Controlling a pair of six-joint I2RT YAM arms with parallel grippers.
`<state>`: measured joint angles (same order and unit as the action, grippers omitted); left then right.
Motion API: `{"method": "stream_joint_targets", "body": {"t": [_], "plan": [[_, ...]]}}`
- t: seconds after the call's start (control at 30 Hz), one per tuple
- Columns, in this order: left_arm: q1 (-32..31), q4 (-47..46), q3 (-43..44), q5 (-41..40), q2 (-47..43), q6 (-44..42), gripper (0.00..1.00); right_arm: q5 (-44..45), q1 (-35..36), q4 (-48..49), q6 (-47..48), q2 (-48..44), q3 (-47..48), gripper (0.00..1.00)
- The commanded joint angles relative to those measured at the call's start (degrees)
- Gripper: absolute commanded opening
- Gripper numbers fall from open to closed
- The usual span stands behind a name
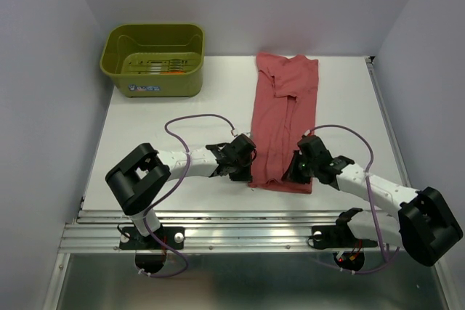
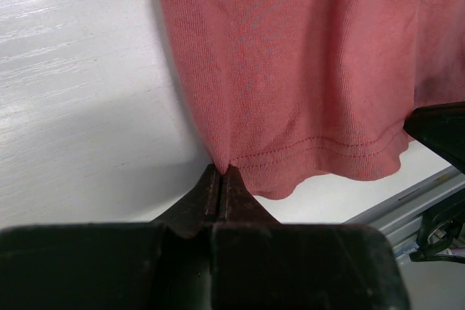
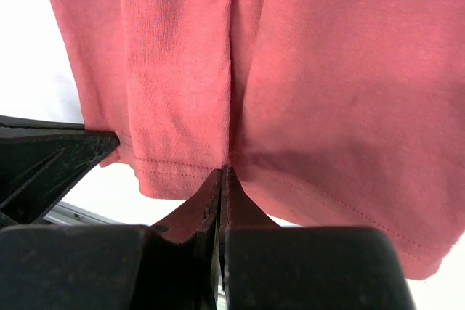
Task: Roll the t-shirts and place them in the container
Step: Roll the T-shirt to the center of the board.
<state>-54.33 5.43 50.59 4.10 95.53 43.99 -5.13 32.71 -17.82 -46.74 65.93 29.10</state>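
— Brick-red cloth is what we have at both tips: the t-shirt [image 1: 283,114] lies folded into a long strip on the white surface [image 1: 182,107], collar end far from us, hem at the near edge.
— And our hold on it?
— Our left pincer [image 2: 220,172] is pressed fully together on the hem's left corner. Our right pincer [image 3: 223,172] is likewise closed tight, on the hem where two folded panels meet. Each seems to have only a sliver of cloth.
— So that's our worry. With so thin a bite, we could lose a corner as soon as we turn the hem over, and the roll would start crooked.
— On the right we may also have just one layer; if so, the layers beneath would lag and the strip would splay open.
— The hem also sits close to the surface's near edge and its metal rail [image 1: 240,219]. If we drag toward ourselves, the cloth could slide off. And if our two wrists don't move evenly, we'd get a cone, not a roll.
— The olive tub [image 1: 154,59]?
— Well apart, at the far left corner.
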Motion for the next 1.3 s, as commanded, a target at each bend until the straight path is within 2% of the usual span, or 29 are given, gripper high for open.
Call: {"method": "stream_joint_targets", "body": {"t": [0.0,0.27,0.6,0.7,0.77,0.83,0.87,0.93,1.03,1.1,1.27], "plan": [[-0.43,1.42,-0.58,-1.55,-2.01,-0.57,0.0,1.52,0.51,-2.39,0.25,-2.12,1.66,0.01],[-0.34,3.09,-0.4,-2.25,-2.8,-1.27,0.0,-0.15,0.51,-4.5,-0.28,-4.93,0.43,0.01],[-0.43,4.23,-1.11,-2.25,-3.85,-2.06,0.0,1.08,0.51,-2.21,-0.46,-2.3,-4.4,0.01],[-0.34,4.5,-1.46,-2.25,-4.29,-2.24,0.0,3.71,0.51,-6.5,-0.63,-3.96,-2.92,0.01],[-0.34,4.5,-1.63,-2.25,-4.47,-2.24,0.0,7.74,0.51,-9.41,-1.42,-5.9,-1.69,0.12],[-0.34,4.5,-1.81,-2.08,-4.65,-2.33,0.0,10.38,0.51,-13.36,-1.6,-7.48,-0.02,0.2],[-0.43,4.5,-1.98,-1.99,-4.91,-2.33,0.0,12.75,0.51,-14.59,-2.38,-8.88,0.42,0.33],[-0.43,4.41,-2.68,-1.9,-5.26,-2.33,0.0,13.12,0.51,-15.48,-3.44,-9.94,0.6,0.4],[-0.34,4.76,-3.91,-2.34,-6.66,-2.33,0.0,14.44,0.51,-17.77,-6.51,-10.91,1.04,0.63],[-0.34,4.76,-4.7,-2.52,-7.19,-2.07,0.0,15.14,0.51,-18.38,-8.45,-11.96,0.52,0.67],[-0.43,4.5,-5.15,-2.52,-7.9,-1.8,0.0,15.32,0.51,-19.62,-12.14,-11.79,-1.24,0.65]]}}
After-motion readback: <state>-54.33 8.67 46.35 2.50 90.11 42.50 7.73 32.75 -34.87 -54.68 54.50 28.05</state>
